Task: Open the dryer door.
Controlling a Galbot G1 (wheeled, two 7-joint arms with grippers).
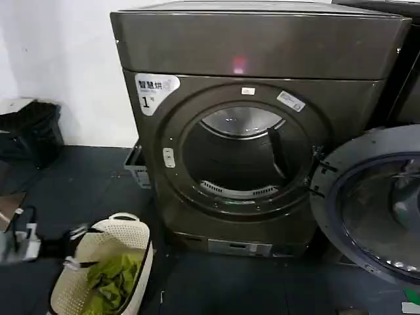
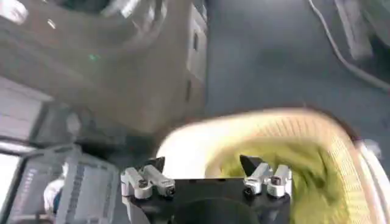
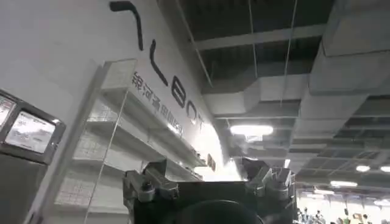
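Note:
The dryer door (image 1: 371, 203) stands swung wide open at the right of the dark bronze-grey machine (image 1: 262, 46) labelled "1", its grey inner face and dark glass turned toward me. The round drum opening (image 1: 244, 157) is exposed. In the left wrist view my left gripper (image 2: 204, 167) is open with nothing between its fingers, hanging over the cream laundry basket (image 2: 268, 137) beside the machine's lower corner. In the right wrist view my right gripper (image 3: 204, 170) is open and holds nothing, pointing up toward the ceiling and a wall of shelves.
A cream basket (image 1: 108, 266) holding green cloth (image 1: 115, 282) sits on the dark floor at the front left of the machine. A grey crate (image 1: 136, 167) lies against the machine's left side. A black bag (image 1: 29, 131) rests by the white wall. Another dark machine (image 1: 407, 85) stands at the right.

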